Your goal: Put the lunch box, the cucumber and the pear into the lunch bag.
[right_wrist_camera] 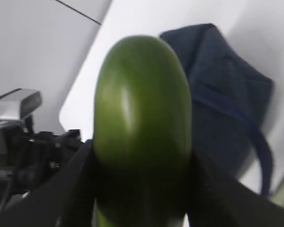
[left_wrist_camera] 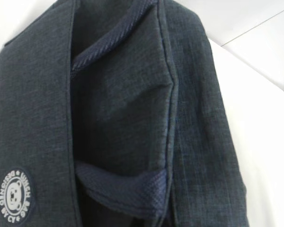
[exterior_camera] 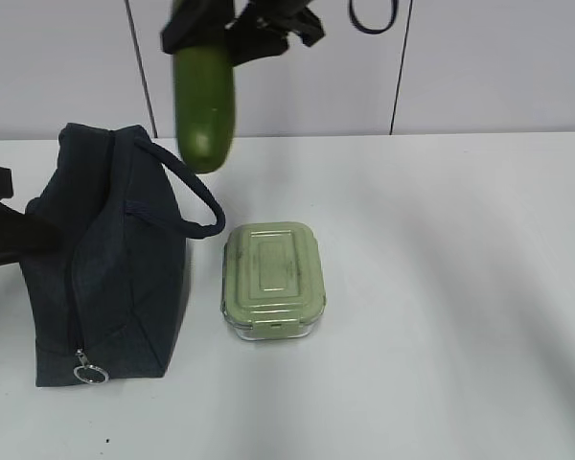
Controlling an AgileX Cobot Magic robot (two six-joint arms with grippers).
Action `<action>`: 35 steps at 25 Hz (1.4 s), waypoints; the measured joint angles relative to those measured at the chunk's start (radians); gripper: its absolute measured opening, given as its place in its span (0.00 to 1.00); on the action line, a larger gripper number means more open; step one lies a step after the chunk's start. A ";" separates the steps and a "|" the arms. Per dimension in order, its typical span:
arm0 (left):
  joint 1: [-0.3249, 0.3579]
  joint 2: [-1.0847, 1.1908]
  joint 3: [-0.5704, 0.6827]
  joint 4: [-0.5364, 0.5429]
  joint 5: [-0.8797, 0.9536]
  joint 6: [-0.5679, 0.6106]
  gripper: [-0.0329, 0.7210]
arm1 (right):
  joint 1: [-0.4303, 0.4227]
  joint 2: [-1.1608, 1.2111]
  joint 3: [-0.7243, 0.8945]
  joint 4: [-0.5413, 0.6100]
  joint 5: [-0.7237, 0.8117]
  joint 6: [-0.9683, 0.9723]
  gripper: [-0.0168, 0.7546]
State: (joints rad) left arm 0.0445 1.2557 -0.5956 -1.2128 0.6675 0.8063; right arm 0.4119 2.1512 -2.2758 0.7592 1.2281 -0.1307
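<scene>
A dark green cucumber [exterior_camera: 204, 110] hangs upright high above the table, its lower end over the handle of the lunch bag. My right gripper [exterior_camera: 211, 29] is shut on its upper end; in the right wrist view the cucumber [right_wrist_camera: 142, 123] fills the space between the two dark fingers [right_wrist_camera: 71, 189]. The navy lunch bag [exterior_camera: 105, 268] stands at the left. My left gripper [exterior_camera: 24, 225] presses into its left side, shut on the fabric, and the left wrist view shows only the lunch bag [left_wrist_camera: 123, 104]. The sage-lidded lunch box [exterior_camera: 273, 281] lies flat right of the bag. The pear is out of view.
The bag's zipper with its silver ring pull [exterior_camera: 90, 372] runs down the side facing the camera, and its padded handle [exterior_camera: 196, 196] loops toward the lunch box. The white table [exterior_camera: 460, 287] stretches right of the lunch box. A grey wall stands behind.
</scene>
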 joint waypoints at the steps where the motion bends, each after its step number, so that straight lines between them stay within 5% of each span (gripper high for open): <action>1: 0.000 0.000 0.000 0.000 0.000 0.000 0.02 | 0.023 0.002 0.000 0.027 -0.023 -0.021 0.50; 13: 0.004 0.001 0.000 0.009 -0.016 0.003 0.02 | 0.189 0.209 -0.003 0.264 -0.293 -0.150 0.50; 16: 0.004 0.001 0.000 0.019 -0.028 0.003 0.02 | 0.183 0.237 -0.003 0.201 -0.295 -0.115 0.50; 24: 0.004 0.001 0.000 0.002 0.003 0.003 0.02 | 0.183 0.239 -0.003 -0.221 -0.222 0.062 0.49; 27: 0.004 0.001 0.000 0.000 0.004 0.003 0.02 | 0.183 0.239 -0.003 -0.243 -0.213 0.074 0.52; 32: 0.004 0.001 0.000 0.000 0.004 0.003 0.02 | 0.183 0.239 -0.003 -0.199 -0.215 0.076 0.77; 35: 0.004 0.001 0.000 0.000 0.004 0.003 0.02 | 0.183 0.241 -0.031 -0.199 -0.203 0.076 0.83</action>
State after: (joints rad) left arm 0.0486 1.2564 -0.5956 -1.2127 0.6715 0.8090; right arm 0.5952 2.3918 -2.3068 0.5606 1.0255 -0.0548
